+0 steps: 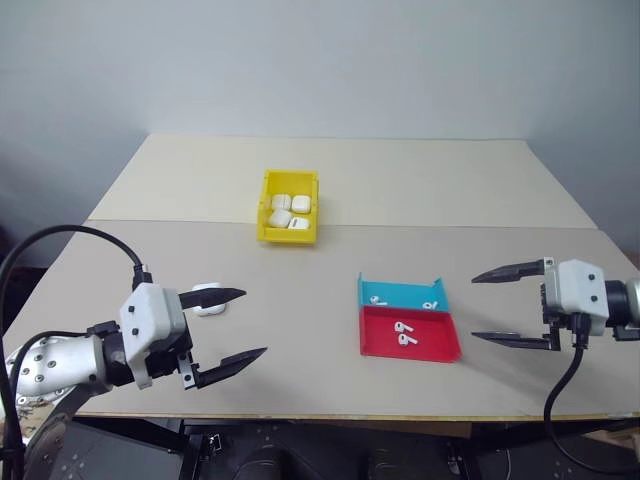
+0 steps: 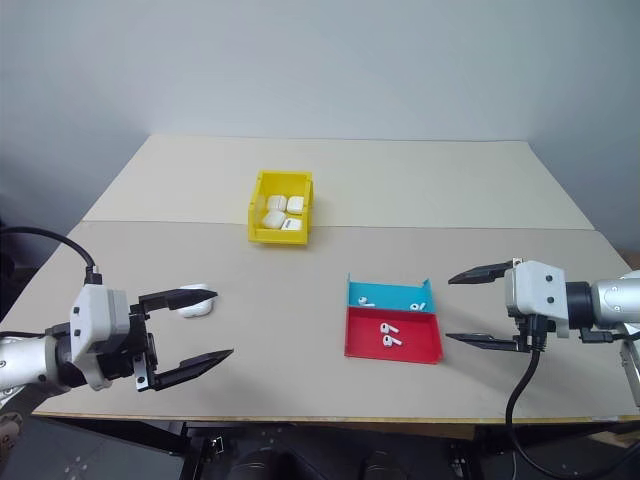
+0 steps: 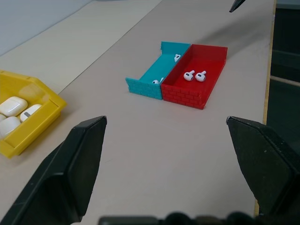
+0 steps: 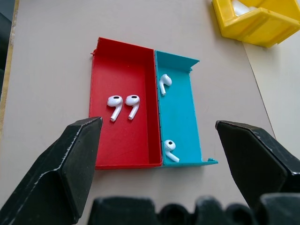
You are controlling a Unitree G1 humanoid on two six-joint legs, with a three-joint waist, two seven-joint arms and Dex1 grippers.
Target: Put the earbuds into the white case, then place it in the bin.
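Desk: pale beige desk [image 1: 330, 330] made of two boards, with a plain grey wall [image 1: 320, 60] behind; it carries all the things of the task, with free space between them for the arms.

Left end effector: the left end effector [image 1: 232, 326], two black fingers on a white housing, hovers over the near left edge with its fingers spread wide and nothing between them. I judge it is kept ready for the case just beside its upper finger.

Right end effector: the right end effector [image 1: 510, 305] hovers at the near right, also spread wide and empty, pointing toward the trays. Probably it waits there because the earbuds are on its side.

White case: a small rounded glossy white plastic case [image 1: 208, 300] lies on the desk near the left fingers, apart from the bin. Whether its lid is open I cannot tell.

Red tray: a shallow red plastic tray [image 4: 123, 123] holds two tiny white stemmed earbuds [image 4: 123, 106] lying side by side, so they are easy to pick from above.

Teal tray: a shallow teal plastic tray [image 4: 180, 117], touching the red one on its far side, holds two more white earbuds [image 4: 164, 83], well apart.

Yellow bin: a small rectangular bright yellow plastic bin [image 1: 268, 232] stands farthest, past the middle of the desk, and already holds several white cases [image 1: 288, 210].

Progress: I think no step is done yet for the case near the left arm.
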